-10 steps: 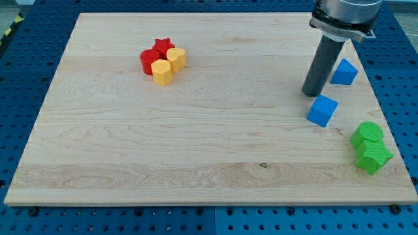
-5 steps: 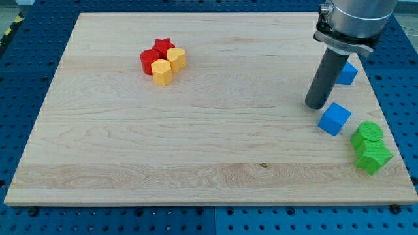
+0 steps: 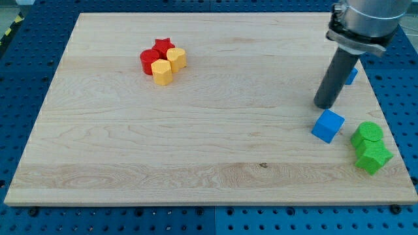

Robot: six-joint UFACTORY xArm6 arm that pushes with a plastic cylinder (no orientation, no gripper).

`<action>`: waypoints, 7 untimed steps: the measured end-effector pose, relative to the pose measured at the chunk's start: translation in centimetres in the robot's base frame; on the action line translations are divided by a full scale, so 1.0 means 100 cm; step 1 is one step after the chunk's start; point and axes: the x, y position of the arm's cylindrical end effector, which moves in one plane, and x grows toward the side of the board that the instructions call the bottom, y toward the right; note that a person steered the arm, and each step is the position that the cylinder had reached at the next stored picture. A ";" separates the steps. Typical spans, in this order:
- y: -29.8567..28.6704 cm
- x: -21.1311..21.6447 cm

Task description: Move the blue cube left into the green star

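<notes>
The blue cube lies on the wooden board near its right edge, low in the view. The green star lies to its right and slightly lower, with a green cylinder touching it from above. A small gap separates the cube from the green blocks. My tip rests on the board just above the blue cube, close to its top edge. A second blue block is mostly hidden behind the rod.
A cluster of a red star, a red cylinder and two yellow blocks sits at the upper left of the board. The board's right edge runs close to the green blocks.
My tip has moved right and slightly down. The blue cube has shifted down and a little right, closer to the green blocks. The second blue block is now more hidden by the rod.
</notes>
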 end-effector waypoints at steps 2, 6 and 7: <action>-0.002 0.028; -0.030 0.045; -0.030 0.057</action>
